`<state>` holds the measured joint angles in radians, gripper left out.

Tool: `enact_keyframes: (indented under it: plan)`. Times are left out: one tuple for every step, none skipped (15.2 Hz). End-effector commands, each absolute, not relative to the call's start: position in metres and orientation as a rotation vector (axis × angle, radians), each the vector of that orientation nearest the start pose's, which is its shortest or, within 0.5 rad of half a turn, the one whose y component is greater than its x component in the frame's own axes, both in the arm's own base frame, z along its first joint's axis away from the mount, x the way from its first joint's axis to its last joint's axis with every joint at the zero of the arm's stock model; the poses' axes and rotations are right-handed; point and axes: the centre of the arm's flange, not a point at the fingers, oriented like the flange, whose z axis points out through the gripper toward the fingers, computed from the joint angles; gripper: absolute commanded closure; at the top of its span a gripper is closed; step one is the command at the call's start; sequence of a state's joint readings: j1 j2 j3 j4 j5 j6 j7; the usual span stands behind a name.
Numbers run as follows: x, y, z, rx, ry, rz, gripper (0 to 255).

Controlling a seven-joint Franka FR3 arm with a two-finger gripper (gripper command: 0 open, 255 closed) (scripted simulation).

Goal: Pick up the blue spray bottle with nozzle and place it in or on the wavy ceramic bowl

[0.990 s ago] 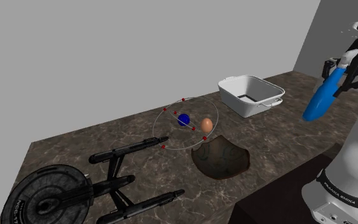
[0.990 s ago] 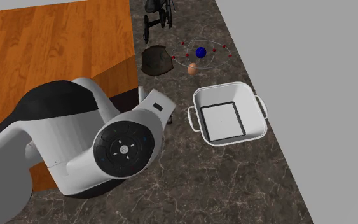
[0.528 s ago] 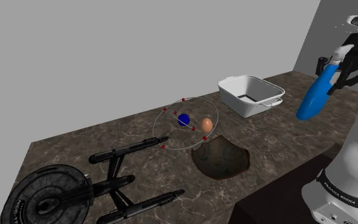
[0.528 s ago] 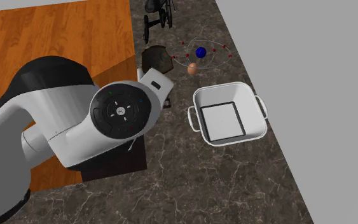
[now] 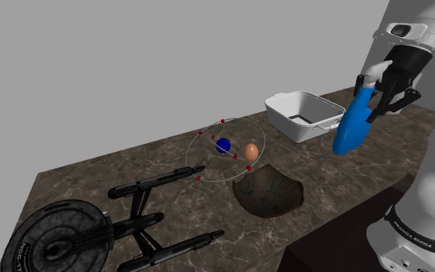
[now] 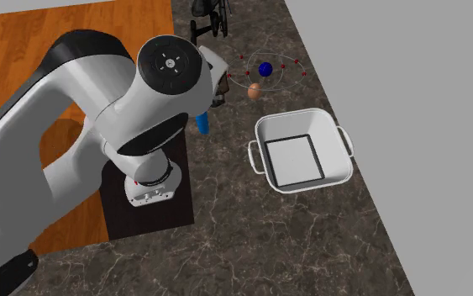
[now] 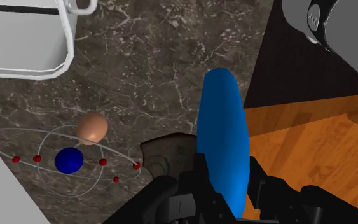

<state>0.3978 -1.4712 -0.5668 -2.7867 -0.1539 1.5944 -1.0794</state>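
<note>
With the blue spray bottle point(image 5: 352, 124) hanging clear of the dark marble countertop point(image 5: 130, 166), the pick-up half of the job looks done. The black gripper point(image 5: 385, 89) is clamped on the bottle's upper end, near the pale nozzle, and the blue body slants down and toward the shoulder view's left. In the wrist view the two fingers press against either side of the bottle point(image 7: 222, 140), so it is truly held and not merely framed.

In the shoulder view the bottle appears in the air in front of the white square tray point(image 5: 304, 116), up and to the right of the wavy brown bowl point(image 5: 268, 192). The wrist view puts the bowl point(image 7: 165, 153) just beside the blue body, partly hidden behind it, so the bottle seems close to the bowl but not yet plainly centred over it. From the second exterior view a strip of the bottle point(image 6: 202, 124) peeks out under the arm, near the counter's edge by the wooden floor point(image 6: 58, 50).

What remains, by my reading, is the placing: carry the bottle the rest of the way over the bowl, lower it, and let go.

An egg point(image 5: 251, 151) and a wire atom model point(image 5: 223, 144) with a blue ball sit just behind the bowl, close enough to be clipped on the way down. A dark starship model point(image 5: 92, 228) lies close by the bowl too.
</note>
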Motion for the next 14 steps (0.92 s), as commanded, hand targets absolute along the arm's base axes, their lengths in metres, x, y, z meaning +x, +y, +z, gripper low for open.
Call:
enact_keyframes:
  plan:
    - [0.203, -0.041, 0.502, -2.212, -1.720, -0.543, 255]
    - [0.208, -0.028, 0.502, -2.212, -1.720, -0.543, 255]
    - [0.213, -0.016, 0.502, -2.212, -1.720, -0.543, 255]
    - [0.218, -0.004, 0.501, -2.212, -1.720, -0.543, 255]
    - [0.222, 0.009, 0.501, -2.212, -1.720, -0.543, 255]
    - [0.227, 0.021, 0.501, -2.212, -1.720, -0.543, 255]
    - [0.232, 0.033, 0.500, -2.212, -1.720, -0.543, 255]
    - [0.237, 0.046, 0.500, -2.212, -1.720, -0.543, 255]
    - [0.241, 0.058, 0.500, -2.212, -1.720, -0.543, 255]
    - [0.246, 0.070, 0.500, -2.212, -1.720, -0.543, 255]
    - [0.251, 0.082, 0.499, -2.212, -1.720, -0.543, 255]
    - [0.256, 0.095, 0.499, -2.212, -1.720, -0.543, 255]
    - [0.261, 0.107, 0.499, -2.212, -1.720, -0.543, 255]
    - [0.265, 0.119, 0.498, -2.212, -1.720, -0.543, 255]
